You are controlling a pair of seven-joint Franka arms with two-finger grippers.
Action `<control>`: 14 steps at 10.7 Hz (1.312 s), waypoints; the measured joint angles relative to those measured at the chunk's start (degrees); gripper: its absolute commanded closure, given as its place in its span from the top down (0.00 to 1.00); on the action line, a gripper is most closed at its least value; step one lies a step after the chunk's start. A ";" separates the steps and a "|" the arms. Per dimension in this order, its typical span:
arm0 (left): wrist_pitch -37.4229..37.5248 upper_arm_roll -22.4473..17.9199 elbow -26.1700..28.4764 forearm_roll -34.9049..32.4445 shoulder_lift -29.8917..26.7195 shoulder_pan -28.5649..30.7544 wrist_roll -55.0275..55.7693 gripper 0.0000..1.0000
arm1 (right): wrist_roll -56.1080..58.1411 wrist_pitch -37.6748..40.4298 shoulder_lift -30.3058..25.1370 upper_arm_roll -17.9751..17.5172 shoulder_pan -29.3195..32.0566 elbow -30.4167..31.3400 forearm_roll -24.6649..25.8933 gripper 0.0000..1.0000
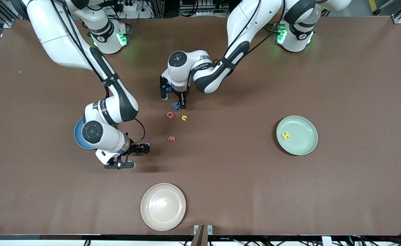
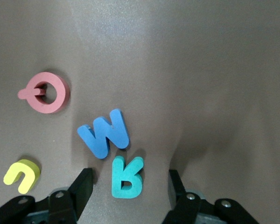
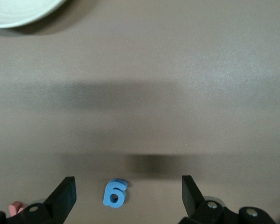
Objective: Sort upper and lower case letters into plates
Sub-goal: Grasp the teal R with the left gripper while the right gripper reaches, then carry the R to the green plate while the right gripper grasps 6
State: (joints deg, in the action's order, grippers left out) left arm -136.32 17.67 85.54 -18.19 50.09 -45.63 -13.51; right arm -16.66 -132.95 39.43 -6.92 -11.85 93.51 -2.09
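Brown table (image 1: pixel 289 191) with a cream plate (image 1: pixel 163 206); cluttered benches past it

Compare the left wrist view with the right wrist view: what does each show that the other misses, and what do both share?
Only the left wrist view shows the pink Q, the blue M, the yellow u and the teal R, which lies between the left gripper fingers.

Only the right wrist view shows the blue g between the open right gripper fingers, and the cream plate's rim.

Both show the brown table.
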 measured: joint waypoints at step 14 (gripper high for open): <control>24.29 -1.08 -2.47 3.39 -11.76 12.64 0.89 0.00 | -9.98 0.02 2.15 -1.97 -1.46 3.33 0.02 1.00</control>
State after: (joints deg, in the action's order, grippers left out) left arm -112.03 16.59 83.07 -14.80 38.33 -33.00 -12.62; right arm -26.64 -132.93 41.58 -8.89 -13.31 96.84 -2.07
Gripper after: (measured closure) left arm 0.718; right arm 0.000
